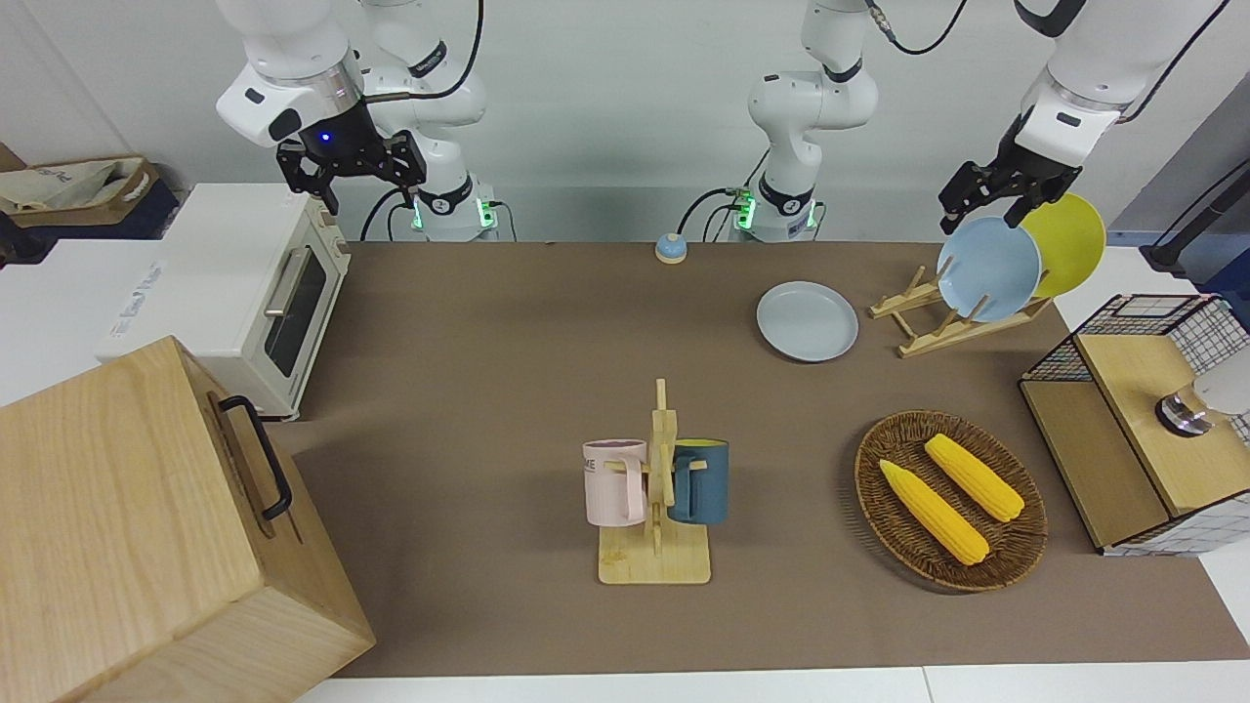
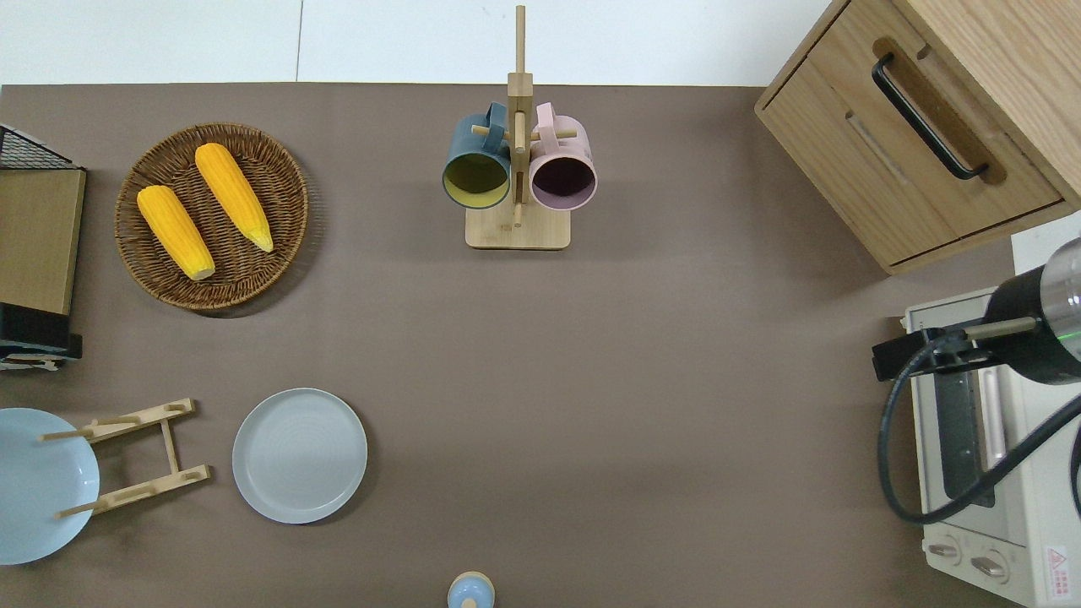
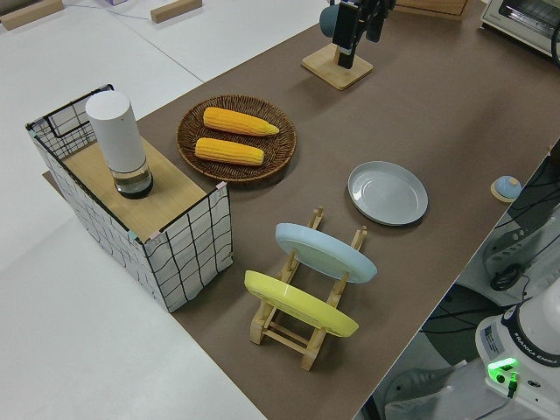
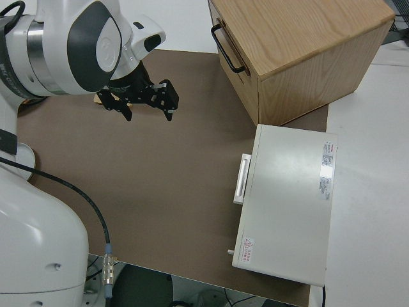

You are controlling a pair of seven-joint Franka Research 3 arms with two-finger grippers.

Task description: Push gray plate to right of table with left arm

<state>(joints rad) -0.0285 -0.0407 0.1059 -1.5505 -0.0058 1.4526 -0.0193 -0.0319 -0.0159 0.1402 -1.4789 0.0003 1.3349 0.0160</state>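
The table [image 2: 591, 355] carries the gray plate [image 2: 300, 455], corn basket [image 2: 211, 215], mug stand [image 2: 518, 228] and toaster oven [image 2: 988, 473].

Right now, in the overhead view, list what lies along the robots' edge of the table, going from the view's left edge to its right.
Blue plate → wooden rack → gray plate → small blue bell → toaster oven.

gray plate [image 3: 388, 192] on table [image 3: 455, 114], beside rack [image 3: 302, 328]
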